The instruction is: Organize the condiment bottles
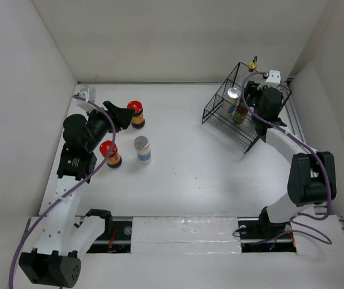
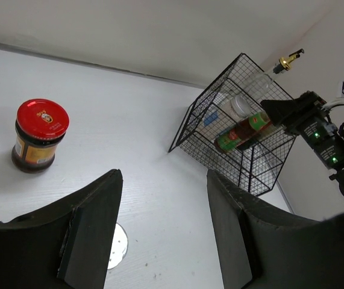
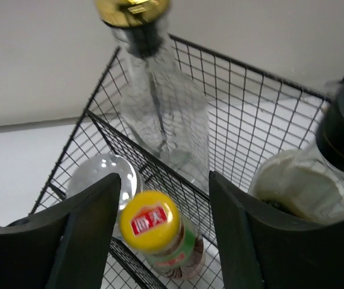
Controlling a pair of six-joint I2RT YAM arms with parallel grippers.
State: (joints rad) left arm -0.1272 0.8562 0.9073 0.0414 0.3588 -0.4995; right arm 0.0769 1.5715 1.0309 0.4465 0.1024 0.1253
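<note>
Roughly halfway: wire basket (image 1: 217,120), far right corner, holds the yellow-capped green bottle (image 3: 150,227) and perhaps three more; two red-capped jars (image 1: 110,153) and a silver-lidded jar (image 1: 141,149) stand by the left edge. Left claw (image 2: 162,180) and right claw (image 3: 162,180) gape empty.

Three jars (image 1: 142,149) left; basket (image 1: 218,122) far right, bottles (image 1: 239,112) inside.

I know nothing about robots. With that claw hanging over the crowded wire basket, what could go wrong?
1. The right gripper hangs open over the yellow-capped green bottle, packed beside the tall clear gold-topped bottle and a silver-lidded jar; a finger might bump a neighbour or catch the black wire basket.
2. The left gripper is open high above the red-capped jars, well clear of them.
</note>
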